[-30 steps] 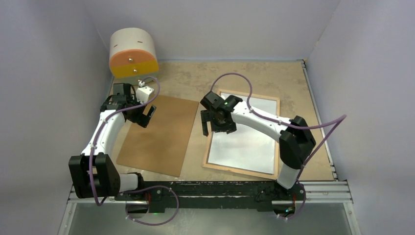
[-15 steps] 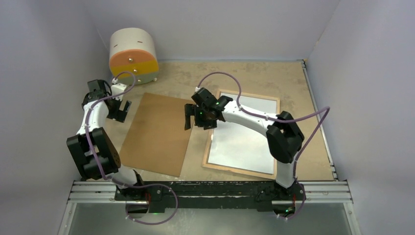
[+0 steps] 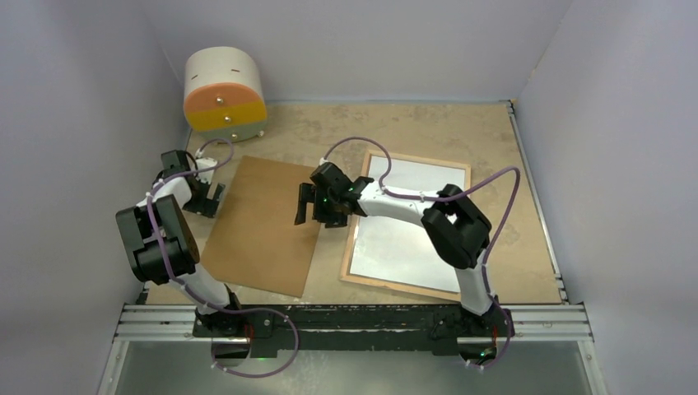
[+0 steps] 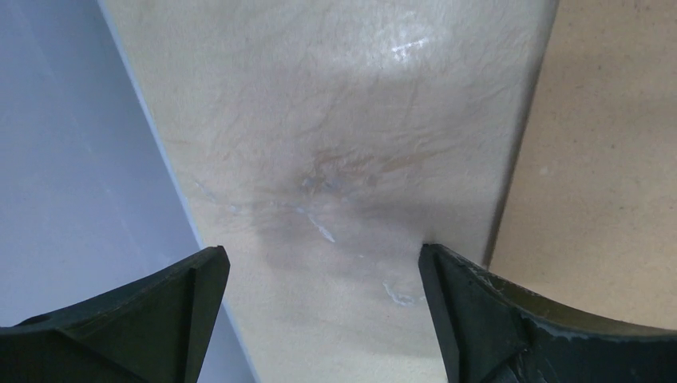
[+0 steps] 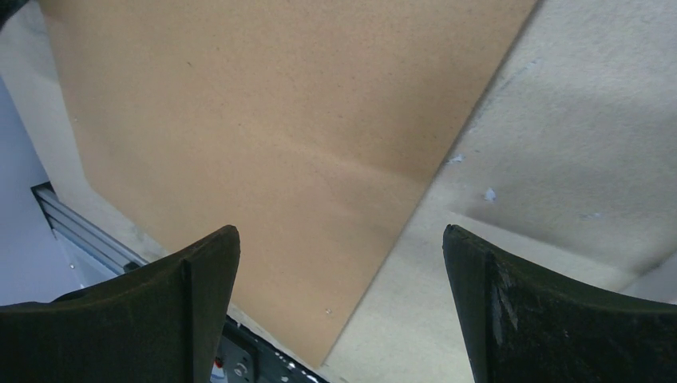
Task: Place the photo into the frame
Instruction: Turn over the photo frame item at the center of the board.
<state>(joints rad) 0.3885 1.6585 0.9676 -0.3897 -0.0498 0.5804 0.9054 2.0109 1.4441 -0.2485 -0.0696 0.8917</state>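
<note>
The frame (image 3: pixel 463 171) lies face down on the right of the table, its light wooden rim up. The photo (image 3: pixel 411 234) lies inside it with its plain white back up. My right gripper (image 3: pixel 307 206) is open and empty, left of the frame, over the right edge of the loose brown backing board (image 3: pixel 262 226). In the right wrist view the open gripper (image 5: pixel 342 239) spans that board's edge (image 5: pixel 263 120). My left gripper (image 3: pixel 209 197) is open and empty, low by the board's left edge. In the left wrist view the gripper (image 4: pixel 323 263) is over bare table, with the board (image 4: pixel 607 175) to its right.
A cream round drawer unit (image 3: pixel 224 90) with orange and yellow fronts stands at the back left. The left wall (image 4: pixel 72 159) is close beside my left gripper. The metal rail (image 3: pixel 362 317) runs along the near table edge.
My right gripper has moved left from the frame's left rim to over the board's right edge. My left gripper has swung left off the board and come down beside its left edge.
</note>
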